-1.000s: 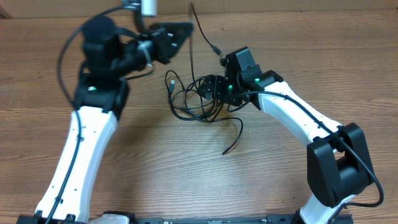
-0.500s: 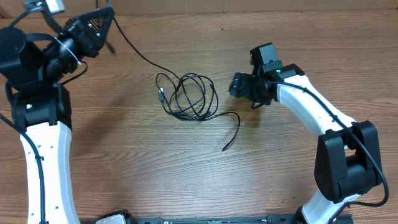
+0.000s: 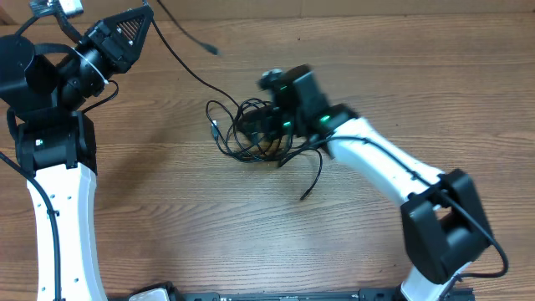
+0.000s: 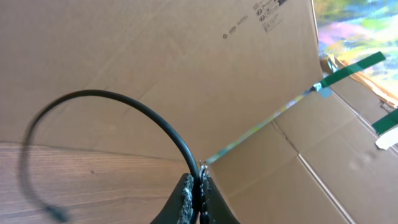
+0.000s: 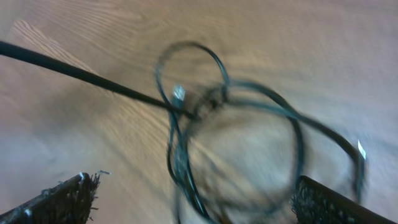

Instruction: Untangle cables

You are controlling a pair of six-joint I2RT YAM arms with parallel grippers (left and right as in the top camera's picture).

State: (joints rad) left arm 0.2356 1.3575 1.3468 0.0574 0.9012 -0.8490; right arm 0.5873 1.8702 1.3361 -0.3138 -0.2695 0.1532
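Observation:
A loose tangle of thin black cables (image 3: pixel 238 134) lies mid-table, with one free end (image 3: pixel 311 182) trailing toward the front. One cable (image 3: pixel 180 65) runs up and left from the tangle to my left gripper (image 3: pixel 147 12), raised at the back left. That left gripper (image 4: pixel 199 186) is shut on the cable (image 4: pixel 149 112), which arcs away to a blurred plug end. My right gripper (image 3: pixel 266 132) hovers over the tangle's right side. In the right wrist view its fingers (image 5: pixel 62 199) stand wide apart above the coils (image 5: pixel 233 134), with nothing held.
A cardboard wall (image 4: pixel 186 56) with green tape stands behind the table's back edge, close to the left gripper. The wooden table (image 3: pixel 167 217) shows bare wood at the front.
My right arm has swung left from beside the tangle to over it, its jaws opening wider. The left arm stays raised with its cable, whose free end has flicked.

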